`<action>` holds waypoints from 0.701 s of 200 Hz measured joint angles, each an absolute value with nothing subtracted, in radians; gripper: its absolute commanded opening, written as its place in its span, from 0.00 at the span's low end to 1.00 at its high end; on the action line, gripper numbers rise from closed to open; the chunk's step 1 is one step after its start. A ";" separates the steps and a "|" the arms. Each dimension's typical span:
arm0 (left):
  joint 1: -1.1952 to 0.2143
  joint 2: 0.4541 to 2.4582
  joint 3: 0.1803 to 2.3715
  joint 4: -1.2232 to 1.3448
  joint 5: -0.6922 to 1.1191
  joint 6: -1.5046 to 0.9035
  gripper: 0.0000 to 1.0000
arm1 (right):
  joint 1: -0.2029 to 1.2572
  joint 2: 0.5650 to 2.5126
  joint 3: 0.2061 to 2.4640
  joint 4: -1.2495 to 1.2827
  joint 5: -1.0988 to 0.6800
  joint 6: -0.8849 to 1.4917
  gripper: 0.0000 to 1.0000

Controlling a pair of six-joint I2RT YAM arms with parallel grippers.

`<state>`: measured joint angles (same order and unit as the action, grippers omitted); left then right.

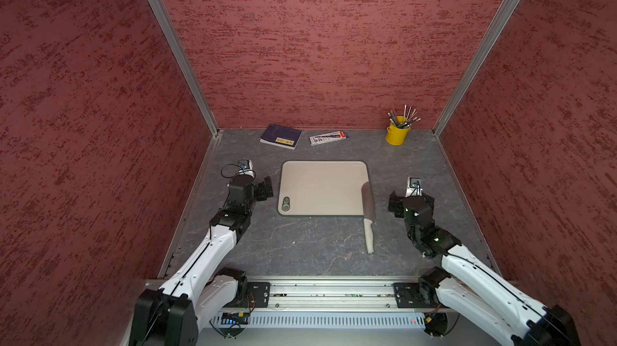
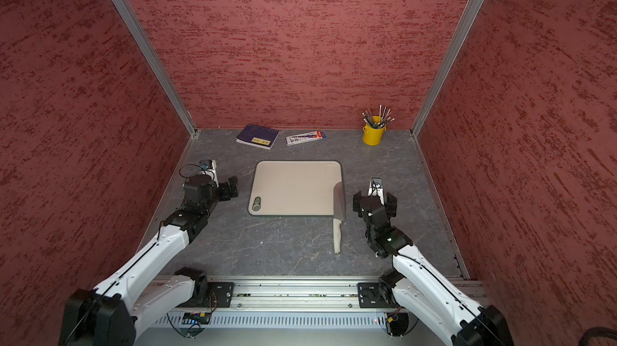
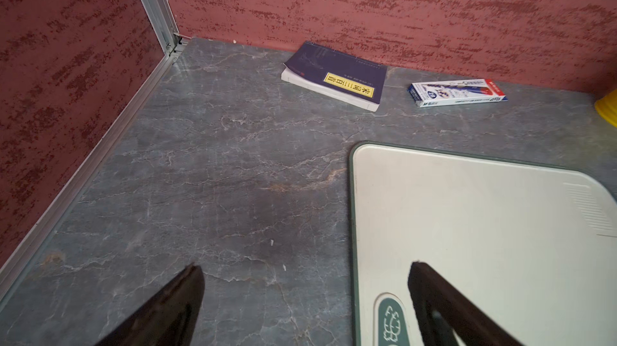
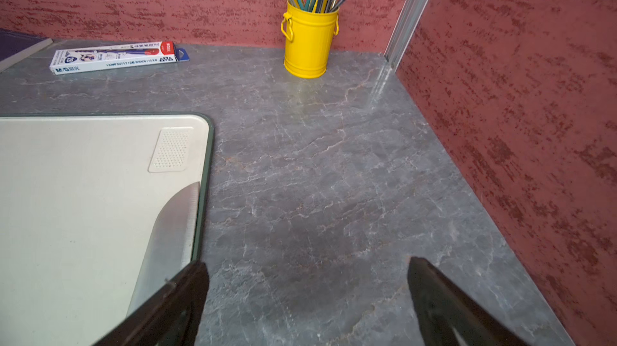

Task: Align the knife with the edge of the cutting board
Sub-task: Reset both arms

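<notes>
Closest to me, the rail (image 1: 330, 294) carries both arms out over the counter (image 1: 300, 247). On the left, the left gripper (image 1: 266, 189) hangs just beside the board's left edge, fingers spread wide and holding nothing. The board (image 1: 320, 190) lies flat mid-counter, square to the counter's edges. The knife (image 1: 368, 207) lies along the board's right edge. Its blade is flat on the board with the tip toward the far edge and its straight side close to the dark rim. The handle sticks out past the board's near right corner, over the counter. Right of it, the right gripper (image 2: 374, 201) hovers near the blade, also wide open and empty.

To my eye the knife sits nearly parallel to that edge, so the job looks done or close to it. For a touch-up, I'd leave the blade alone and nudge the handle sideways with one right finger, kept low. It should be gentle, since I'd expect the blade to pivot easily on the smooth board and a hard shove would swing the tip off line. The left gripper could steady the board's left edge.
</notes>
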<state>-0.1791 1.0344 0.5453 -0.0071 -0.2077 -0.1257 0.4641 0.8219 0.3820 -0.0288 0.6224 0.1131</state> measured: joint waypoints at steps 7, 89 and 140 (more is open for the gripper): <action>-0.167 1.078 0.540 0.038 -0.206 -0.115 1.00 | 0.447 0.858 0.373 0.038 0.621 0.090 0.98; -0.029 1.432 0.490 0.453 -0.087 -0.012 1.00 | 0.186 1.433 0.305 0.805 0.461 -0.031 0.99; 0.014 1.497 0.432 0.705 -0.006 0.009 1.00 | 0.073 1.555 0.313 0.950 0.272 -0.015 0.98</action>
